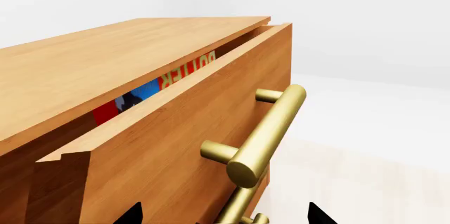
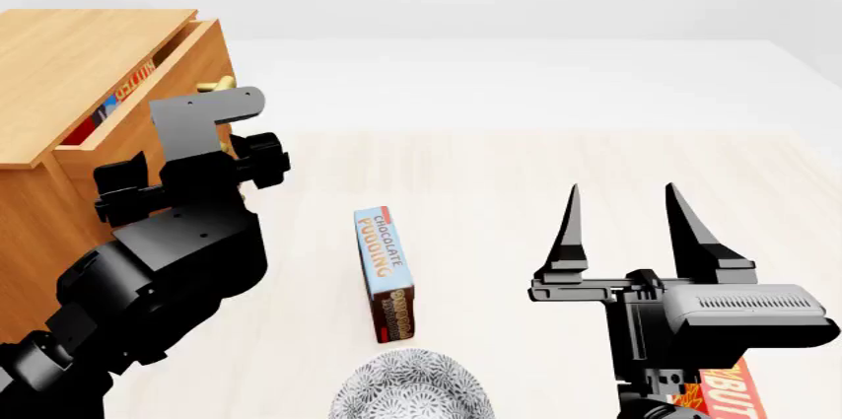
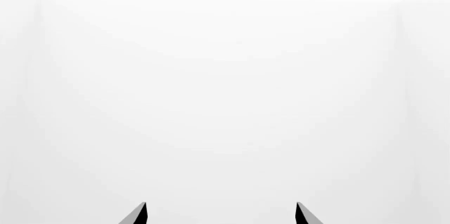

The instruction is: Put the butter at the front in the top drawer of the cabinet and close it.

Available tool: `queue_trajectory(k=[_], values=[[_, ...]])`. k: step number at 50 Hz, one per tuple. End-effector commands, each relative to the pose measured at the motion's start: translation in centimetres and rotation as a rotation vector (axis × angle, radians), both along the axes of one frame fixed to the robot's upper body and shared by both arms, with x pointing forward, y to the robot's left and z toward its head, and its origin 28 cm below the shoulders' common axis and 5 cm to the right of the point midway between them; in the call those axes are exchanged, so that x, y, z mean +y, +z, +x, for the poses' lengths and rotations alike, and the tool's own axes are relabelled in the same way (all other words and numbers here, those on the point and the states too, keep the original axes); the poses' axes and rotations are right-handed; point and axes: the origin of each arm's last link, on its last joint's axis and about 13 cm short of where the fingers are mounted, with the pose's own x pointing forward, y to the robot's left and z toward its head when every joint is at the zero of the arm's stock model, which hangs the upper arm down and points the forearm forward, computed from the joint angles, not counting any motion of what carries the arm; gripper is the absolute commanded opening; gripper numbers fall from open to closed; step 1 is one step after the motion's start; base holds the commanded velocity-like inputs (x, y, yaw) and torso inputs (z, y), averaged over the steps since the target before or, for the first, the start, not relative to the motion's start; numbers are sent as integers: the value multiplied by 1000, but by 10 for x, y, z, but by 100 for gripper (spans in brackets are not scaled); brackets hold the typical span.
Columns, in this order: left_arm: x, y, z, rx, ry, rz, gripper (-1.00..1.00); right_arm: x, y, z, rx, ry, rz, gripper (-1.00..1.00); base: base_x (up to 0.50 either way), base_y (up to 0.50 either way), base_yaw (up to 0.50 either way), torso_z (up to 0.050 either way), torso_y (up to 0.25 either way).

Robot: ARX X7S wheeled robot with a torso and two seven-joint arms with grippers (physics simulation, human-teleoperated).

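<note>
Both grippers gape empty; left gripper [image 1: 221,214] faces top drawer [image 1: 189,129] holding butter [image 1: 151,89].

Cabinet [image 2: 53,94] at far left, butter [image 1: 151,84] inside its partly open top drawer [image 1: 197,129], chocolate pudding box [image 2: 383,271] on table centre, second butter carton [image 2: 724,394] near right

Butter [image 1: 151,84] inside the partly open top drawer [image 1: 189,129].
Red-and-blue carton lying behind the drawer front; orange-brown cabinet [image 2: 66,64], brass bar handle [image 1: 271,132].
</note>
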Motion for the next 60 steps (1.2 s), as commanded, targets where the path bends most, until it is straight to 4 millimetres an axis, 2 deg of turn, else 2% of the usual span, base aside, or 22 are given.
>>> queue_trajectory(k=[1,27,60], values=[[7,-3,7,17,43,10,100,0,0,0,2,1,1,100,0,0,0,0,0],[19,-2,23,24,127,22,100,1,0,2,5,2,1,100,0,0,0,0,0],[32,-2,32,25,199,16,100,1,0,2,6,1,0,100,1,1,1,0,0]])
